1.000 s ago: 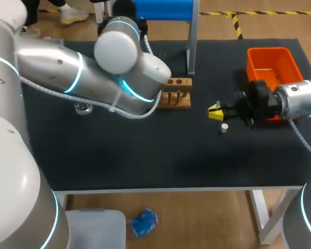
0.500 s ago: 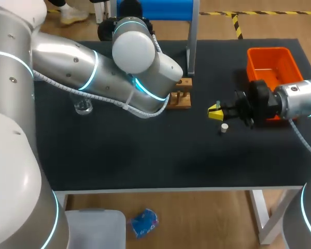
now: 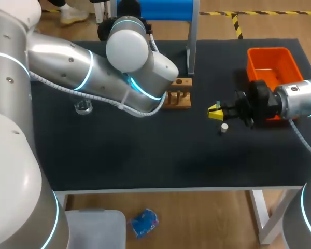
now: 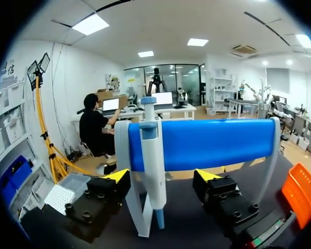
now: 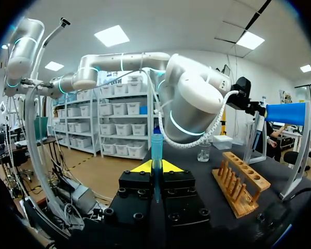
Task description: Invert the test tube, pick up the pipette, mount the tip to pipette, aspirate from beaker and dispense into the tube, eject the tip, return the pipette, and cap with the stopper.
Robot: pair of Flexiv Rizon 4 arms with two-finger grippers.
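Note:
The white pipette (image 4: 152, 171) with a blue top hangs on the blue-topped stand (image 4: 217, 142) at the table's back. My left gripper (image 4: 163, 179) is open around it: the pipette stands between the yellow tips, closer to one finger (image 4: 116, 176), and neither finger touches it. In the head view the left arm's bulk hides this gripper. My right gripper (image 3: 216, 111) hovers mid-table, right of the wooden rack (image 3: 177, 96), shut on a clear test tube (image 5: 156, 148) held upright. A small white stopper (image 3: 224, 127) lies on the mat just in front of it. The glass beaker (image 3: 83, 107) sits at the left.
An orange bin (image 3: 272, 62) stands at the back right, behind my right wrist. The left arm's elbow (image 3: 127, 49) hangs over the mat's back left, close to the rack. The black mat (image 3: 160, 155) covers the whole table top.
My left arm has swung to the right and toward the stand at the back, then eased slightly left. The right arm and the tube have stayed put.

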